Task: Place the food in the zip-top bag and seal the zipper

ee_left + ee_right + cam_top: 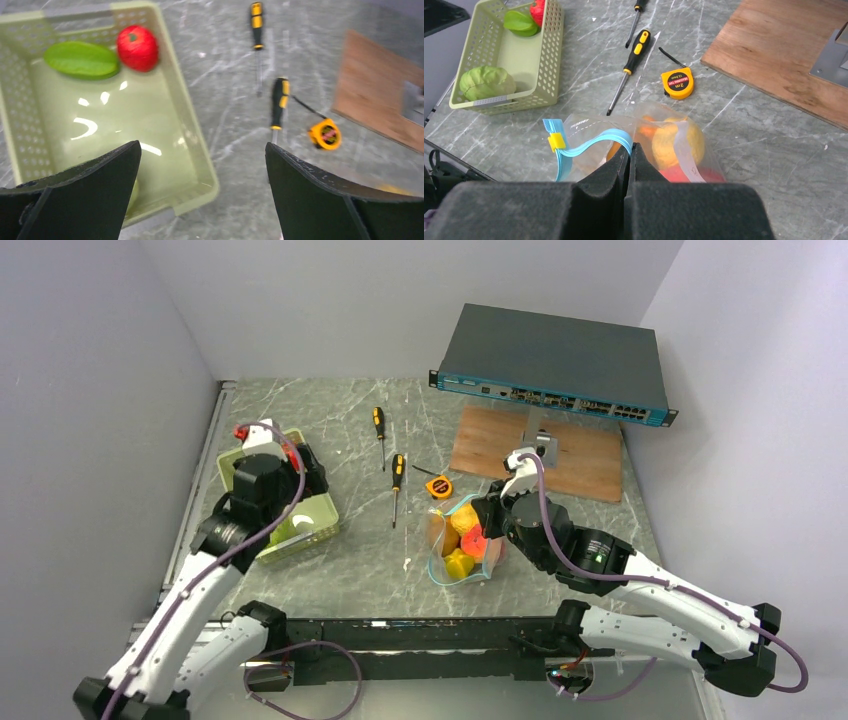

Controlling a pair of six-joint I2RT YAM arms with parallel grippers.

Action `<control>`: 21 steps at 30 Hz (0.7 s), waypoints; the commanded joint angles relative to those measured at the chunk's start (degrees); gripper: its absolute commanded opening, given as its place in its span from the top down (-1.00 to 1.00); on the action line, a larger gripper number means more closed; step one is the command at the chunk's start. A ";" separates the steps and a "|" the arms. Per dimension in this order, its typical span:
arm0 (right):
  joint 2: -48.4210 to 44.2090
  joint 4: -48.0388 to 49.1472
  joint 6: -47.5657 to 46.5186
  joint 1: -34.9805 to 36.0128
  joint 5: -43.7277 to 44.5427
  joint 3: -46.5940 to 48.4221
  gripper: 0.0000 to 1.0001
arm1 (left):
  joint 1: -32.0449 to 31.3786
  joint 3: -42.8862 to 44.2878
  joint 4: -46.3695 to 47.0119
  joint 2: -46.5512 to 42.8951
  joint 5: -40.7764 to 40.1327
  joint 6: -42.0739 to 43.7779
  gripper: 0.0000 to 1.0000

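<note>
The clear zip-top bag (589, 131) lies in the middle of the table, also in the top view (440, 540). It holds yellow (674, 140), orange and red food (474, 540). My right gripper (630, 147) is shut on the teal zipper (596, 140), which curves open, with a yellow slider (554, 141) at its left end. My left gripper (202, 145) is open and empty above the near right corner of the pale green tray (200, 165). The tray holds a red fruit (137, 47), a green fruit (81, 60) and a pale green one (486, 82).
Two black-and-yellow screwdrivers (379, 430) (397, 480) and a yellow tape measure (439, 486) lie behind the bag. A wooden board (540, 450) and a network switch (555, 365) sit at the back right. Walls close in on both sides.
</note>
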 commanded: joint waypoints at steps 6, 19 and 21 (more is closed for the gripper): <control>-1.07 2.41 -0.32 0.20 1.06 0.54 1.00 | 22.07 -2.46 10.34 15.66 16.83 -4.10 -0.99; -1.07 4.21 -2.85 0.23 0.83 0.25 1.00 | 37.80 -1.27 27.63 37.37 33.05 -15.87 -0.77; -0.67 4.09 -3.38 0.21 1.12 0.36 1.00 | 38.24 -0.69 30.03 39.66 33.31 -17.00 -0.74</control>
